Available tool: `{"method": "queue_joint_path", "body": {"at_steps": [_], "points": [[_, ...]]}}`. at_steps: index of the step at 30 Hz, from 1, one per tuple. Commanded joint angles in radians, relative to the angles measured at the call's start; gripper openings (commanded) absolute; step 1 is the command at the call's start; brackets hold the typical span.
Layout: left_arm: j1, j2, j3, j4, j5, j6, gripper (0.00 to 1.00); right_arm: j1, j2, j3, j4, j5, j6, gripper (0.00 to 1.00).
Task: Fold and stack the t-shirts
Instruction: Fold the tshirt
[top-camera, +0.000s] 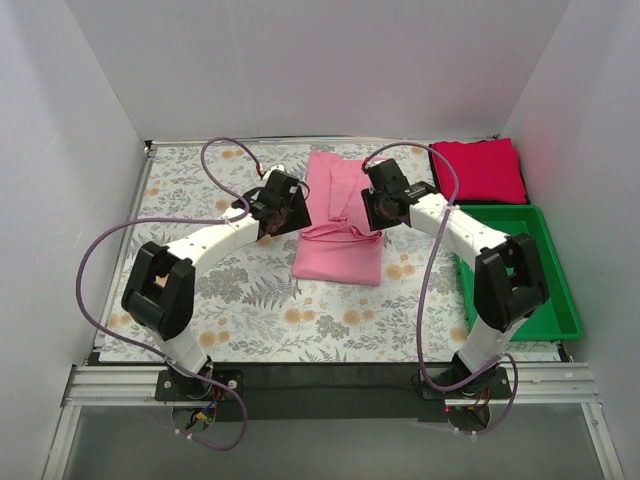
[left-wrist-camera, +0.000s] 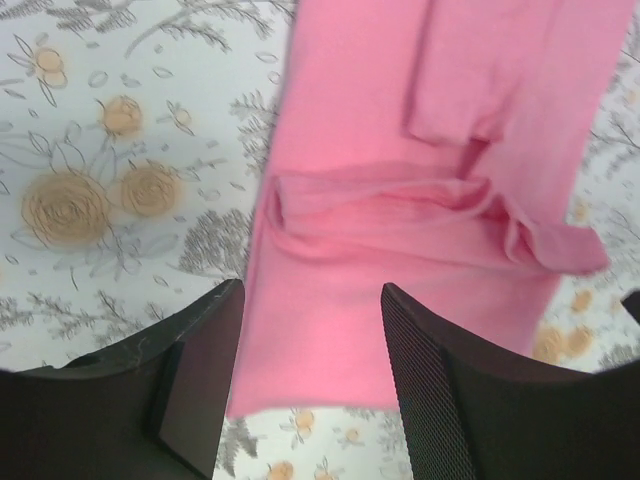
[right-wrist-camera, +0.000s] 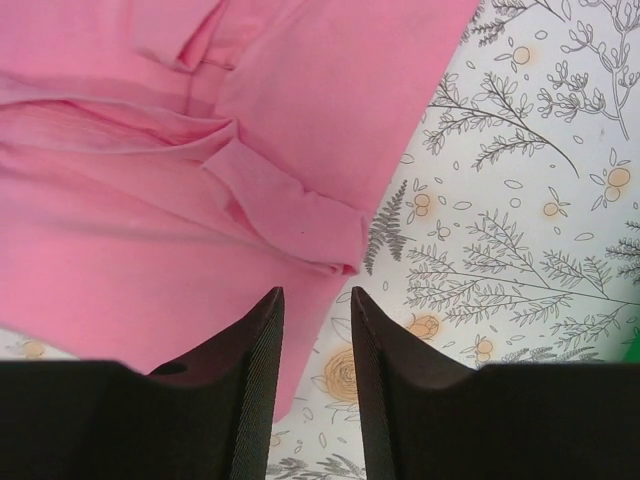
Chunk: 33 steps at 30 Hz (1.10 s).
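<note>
A light pink t-shirt (top-camera: 338, 225) lies in the middle of the table, folded into a long strip with a bunched crease across it. A crimson red t-shirt (top-camera: 480, 170) lies folded at the back right. My left gripper (top-camera: 288, 212) hovers at the pink shirt's left edge. In the left wrist view its jaws (left-wrist-camera: 312, 330) stand open over the pink cloth (left-wrist-camera: 400, 200), holding nothing. My right gripper (top-camera: 380, 212) hovers at the shirt's right edge. The right wrist view shows it (right-wrist-camera: 317, 300) open with a narrow gap, beside a folded flap of the pink shirt (right-wrist-camera: 150, 250).
A floral table cloth (top-camera: 230, 290) covers the table. A green plastic bin (top-camera: 555, 290) stands along the right side, in front of the red shirt. White walls close in the back and both sides.
</note>
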Motion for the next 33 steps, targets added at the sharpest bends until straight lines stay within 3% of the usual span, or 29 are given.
{"method": "queue_joint_path", "body": {"at_steps": [1,5,8,12,19,28,33], "points": [[-0.054,-0.095,-0.071,-0.028,0.009,-0.034,0.53,0.005,-0.066,0.003,0.031,-0.076,0.007,0.33],[-0.072,-0.087,-0.152,0.005,0.043,-0.057,0.39,0.011,-0.066,-0.051,0.053,-0.130,0.008,0.25],[-0.072,-0.060,-0.186,0.032,0.054,-0.072,0.22,0.011,-0.043,-0.068,0.064,-0.168,0.007,0.23],[-0.072,-0.031,-0.226,0.044,0.036,-0.094,0.10,0.011,0.008,-0.057,0.070,-0.202,-0.013,0.22],[-0.071,0.011,-0.287,0.058,0.060,-0.105,0.07,-0.027,0.118,0.009,0.070,-0.188,-0.036,0.21],[-0.072,-0.006,-0.349,0.052,0.062,-0.100,0.07,-0.129,0.278,0.228,0.070,-0.162,-0.041,0.21],[-0.072,-0.037,-0.366,0.047,0.062,-0.100,0.07,-0.130,0.227,0.302,0.056,-0.321,0.016,0.22]]}}
